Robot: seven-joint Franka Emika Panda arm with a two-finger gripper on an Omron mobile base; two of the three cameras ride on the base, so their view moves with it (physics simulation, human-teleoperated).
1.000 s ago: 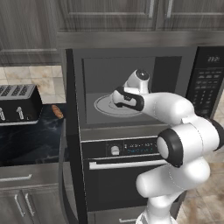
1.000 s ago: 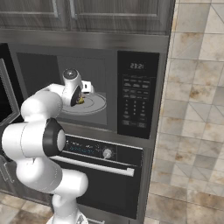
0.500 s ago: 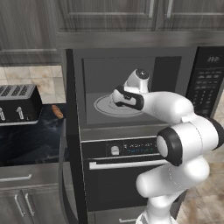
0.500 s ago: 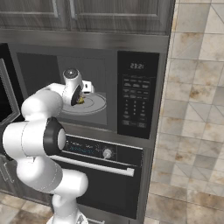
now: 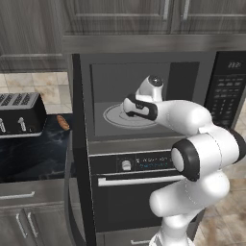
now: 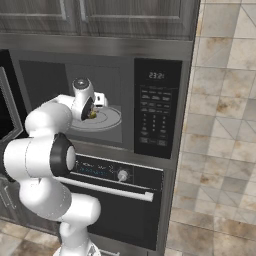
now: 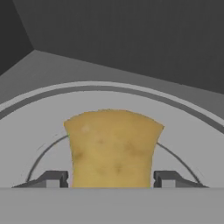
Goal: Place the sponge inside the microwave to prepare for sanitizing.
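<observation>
Microwave display reads "23:21"; on its turntable the sponge runs lengthwise away between the spread gripper tips, apparently untouched.

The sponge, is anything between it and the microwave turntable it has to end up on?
Nothing visible. The sponge already lies on the turntable inside the open microwave, between the fingertips of the gripper, with a small gap on each side.

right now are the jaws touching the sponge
Apart. The hand view shows a thin grey gap between each fingertip and the sponge, which lies on the turntable.
</observation>
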